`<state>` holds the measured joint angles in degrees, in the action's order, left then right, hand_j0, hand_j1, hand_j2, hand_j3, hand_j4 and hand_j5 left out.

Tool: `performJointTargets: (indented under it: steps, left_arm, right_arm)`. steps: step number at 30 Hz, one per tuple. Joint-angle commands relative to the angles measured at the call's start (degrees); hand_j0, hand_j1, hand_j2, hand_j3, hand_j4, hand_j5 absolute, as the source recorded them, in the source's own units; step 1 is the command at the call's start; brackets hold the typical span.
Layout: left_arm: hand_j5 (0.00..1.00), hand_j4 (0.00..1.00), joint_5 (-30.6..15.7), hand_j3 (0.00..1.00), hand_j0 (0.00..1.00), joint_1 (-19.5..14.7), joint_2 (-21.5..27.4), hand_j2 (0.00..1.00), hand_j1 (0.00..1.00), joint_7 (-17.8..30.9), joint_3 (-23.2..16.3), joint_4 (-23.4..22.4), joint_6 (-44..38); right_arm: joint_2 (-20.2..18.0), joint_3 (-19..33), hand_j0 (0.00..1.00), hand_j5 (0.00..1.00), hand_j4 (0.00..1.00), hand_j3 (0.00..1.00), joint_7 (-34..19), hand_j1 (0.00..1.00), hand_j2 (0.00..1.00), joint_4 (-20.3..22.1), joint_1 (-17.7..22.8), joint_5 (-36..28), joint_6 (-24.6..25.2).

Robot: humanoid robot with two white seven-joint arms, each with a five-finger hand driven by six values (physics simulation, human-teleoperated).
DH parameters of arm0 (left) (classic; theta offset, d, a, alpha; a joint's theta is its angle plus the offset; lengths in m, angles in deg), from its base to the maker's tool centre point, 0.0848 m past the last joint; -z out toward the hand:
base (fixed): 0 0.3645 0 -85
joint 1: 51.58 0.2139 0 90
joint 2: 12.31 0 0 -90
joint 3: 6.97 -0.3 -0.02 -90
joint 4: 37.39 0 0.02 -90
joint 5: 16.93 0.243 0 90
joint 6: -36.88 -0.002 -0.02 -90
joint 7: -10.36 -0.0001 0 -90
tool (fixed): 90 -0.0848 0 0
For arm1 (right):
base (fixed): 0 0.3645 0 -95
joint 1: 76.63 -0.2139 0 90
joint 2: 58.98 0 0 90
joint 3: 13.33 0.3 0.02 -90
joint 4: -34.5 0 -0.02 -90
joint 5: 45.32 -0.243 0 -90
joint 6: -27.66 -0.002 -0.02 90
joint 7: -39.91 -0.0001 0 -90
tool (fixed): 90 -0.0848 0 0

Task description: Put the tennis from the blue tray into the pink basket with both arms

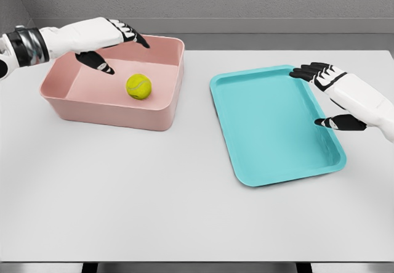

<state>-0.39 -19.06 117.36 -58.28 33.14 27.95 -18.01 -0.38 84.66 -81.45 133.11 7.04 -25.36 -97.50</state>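
The ball [139, 86] lies in the basket [111, 114] at the bench's far left corner, so both robot hands, left [111, 42] and right [326, 94], hover spread and hold nothing.

Left arm reaching in from the upper left edge, forearm nearly level, left hand [109, 44] palm down with fingers extended and loose, thumb hanging below, holding nothing. Right arm entering from the right edge, right hand [331, 94] raised, fingers stretched toward the left, thumb spread apart beneath them, likewise empty.
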Motion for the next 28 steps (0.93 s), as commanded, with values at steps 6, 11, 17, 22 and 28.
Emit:
performJointTargets:
  steps: [6,11,17,22,28]
  left_arm:
    - [1.00,1.00,-1.2,1.00,1.00,1.8,1.4,1.00,1.00,-0.1,0.1,4.4,-0.1]
    - [1.00,1.00,-3.5,1.00,1.00,3.2,5.5,1.00,1.00,0.0,1.0,7.8,-0.1]
    - [1.00,1.00,-4.9,1.00,1.00,6.8,11.0,1.00,1.00,0.0,4.4,7.4,-0.1]
    - [1.00,1.00,-6.2,1.00,1.00,7.9,15.4,1.00,1.00,0.0,5.7,7.3,-0.1]
    - [1.00,1.00,-8.5,1.00,1.00,9.1,16.1,1.00,1.00,0.1,5.9,3.4,-0.1]
  right_arm:
    - [-0.1,0.0,1.00,1.00,1.00,1.00,0.0,1.00,1.00,0.0,0.0,-0.4,0.2]
    - [-0.1,0.0,1.00,1.00,1.00,1.00,0.1,1.00,1.00,0.0,0.0,-0.4,0.2]
    - [-0.1,0.0,1.00,1.00,1.00,1.00,0.1,1.00,1.00,-0.7,0.0,-0.4,0.2]
    - [-0.1,0.0,1.00,1.00,1.00,1.00,0.0,1.00,1.00,-0.6,0.1,-0.4,0.2]
    - [-0.1,0.0,1.00,1.00,1.00,1.00,0.1,1.00,1.00,-0.7,0.1,-0.4,0.2]
